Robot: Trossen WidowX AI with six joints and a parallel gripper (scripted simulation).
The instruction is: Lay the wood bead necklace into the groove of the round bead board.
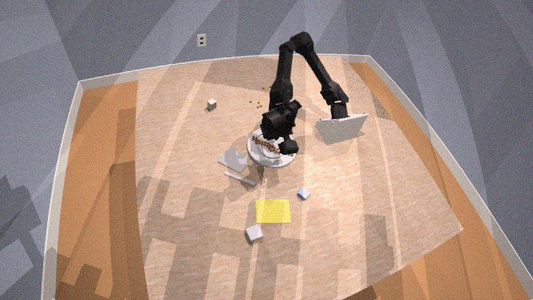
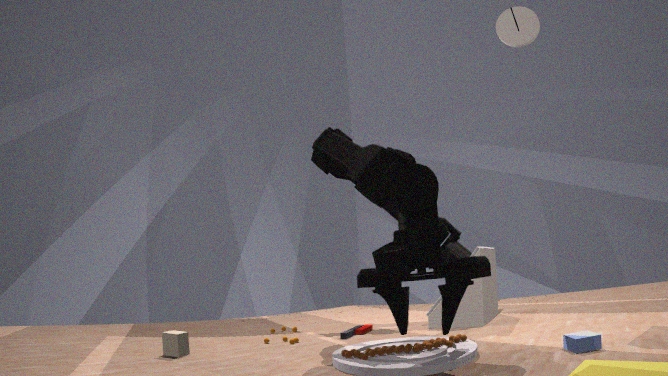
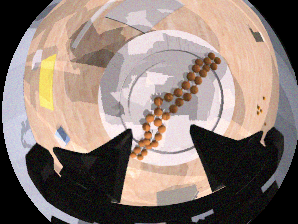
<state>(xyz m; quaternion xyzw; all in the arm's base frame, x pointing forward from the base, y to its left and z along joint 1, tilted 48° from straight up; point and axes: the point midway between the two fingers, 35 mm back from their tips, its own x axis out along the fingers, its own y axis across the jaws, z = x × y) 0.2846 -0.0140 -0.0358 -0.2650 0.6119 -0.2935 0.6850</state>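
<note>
The wood bead necklace lies on the round white bead board. It forms a narrow doubled strand running diagonally across the board, over the ring groove rather than around it. Its two sides come close together near the middle, and both ends reach toward the rim. My gripper is open and empty, fingers pointing down a little above the board. In the wrist view, the left fingertip is beside the necklace's lower end. In the top view, the arm hides part of the board.
Loose small beads lie behind the board. A flat grey square and a pale rod are beside it. Nearby are a blue block, yellow sheet, white block, grey cube and red-and-dark tool.
</note>
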